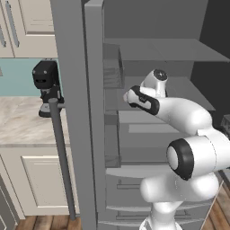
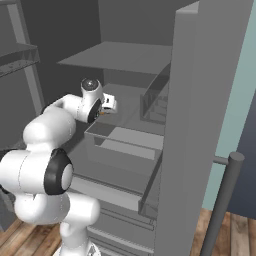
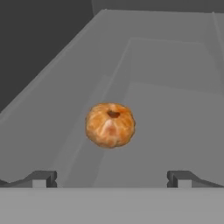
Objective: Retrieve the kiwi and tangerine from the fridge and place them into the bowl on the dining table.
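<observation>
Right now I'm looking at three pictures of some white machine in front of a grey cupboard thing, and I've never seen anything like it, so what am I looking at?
It is a white robot arm reaching into an open fridge. Two pictures come from cameras riding behind the arm, one to its left and one to its right. The third comes from a camera on the hand itself, looking along its fingers, the two dark tips at the bottom. They stand wide apart and hold nothing. Ahead of them, roughly midway between the tips, a tangerine lies on a grey fridge shelf. Beside the fridge in the left picture is a counter with a black appliance.
</observation>
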### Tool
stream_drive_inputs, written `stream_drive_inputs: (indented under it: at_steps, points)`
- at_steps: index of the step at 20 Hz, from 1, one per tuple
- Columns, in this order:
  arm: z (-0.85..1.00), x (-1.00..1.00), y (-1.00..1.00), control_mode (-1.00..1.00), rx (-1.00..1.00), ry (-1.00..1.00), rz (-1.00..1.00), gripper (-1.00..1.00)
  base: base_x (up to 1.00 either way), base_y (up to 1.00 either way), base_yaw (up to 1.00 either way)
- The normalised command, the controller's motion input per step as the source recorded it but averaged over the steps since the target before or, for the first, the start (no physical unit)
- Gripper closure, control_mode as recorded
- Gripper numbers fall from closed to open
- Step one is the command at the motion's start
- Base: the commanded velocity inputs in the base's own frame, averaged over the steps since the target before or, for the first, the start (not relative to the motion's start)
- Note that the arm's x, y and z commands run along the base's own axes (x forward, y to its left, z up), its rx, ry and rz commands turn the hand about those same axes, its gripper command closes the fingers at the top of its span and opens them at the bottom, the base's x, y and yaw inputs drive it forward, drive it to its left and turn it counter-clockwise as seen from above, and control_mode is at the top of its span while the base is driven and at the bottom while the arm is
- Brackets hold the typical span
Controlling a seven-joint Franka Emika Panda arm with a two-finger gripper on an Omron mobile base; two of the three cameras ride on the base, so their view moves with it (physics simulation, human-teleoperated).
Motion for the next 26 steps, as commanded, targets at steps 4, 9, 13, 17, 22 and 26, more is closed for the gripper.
stream_drive_inputs:
  at_steps: [4,9,13,17,22,26]
  points:
    - [-0.11,0.29,0.06,-1.00,0.00,0.00,0.00,-1.00,0.00,0.00,0.00]
    - [-0.14,0.31,0.06,-1.00,0.00,0.00,0.00,-1.00,0.00,0.00,0.00]
    - [-0.12,0.29,0.01,-1.00,0.00,0.00,0.00,-1.00,0.00,0.00,0.00]
    - [-0.09,0.26,0.00,-1.00,0.00,0.00,0.00,-1.00,0.00,0.00,0.00]
    - [-0.05,0.13,0.00,-1.00,0.00,0.00,0.00,-1.00,0.00,0.00,0.00]
    - [-0.06,0.03,0.00,-1.00,0.00,0.00,0.00,-1.00,0.00,0.00,0.00]
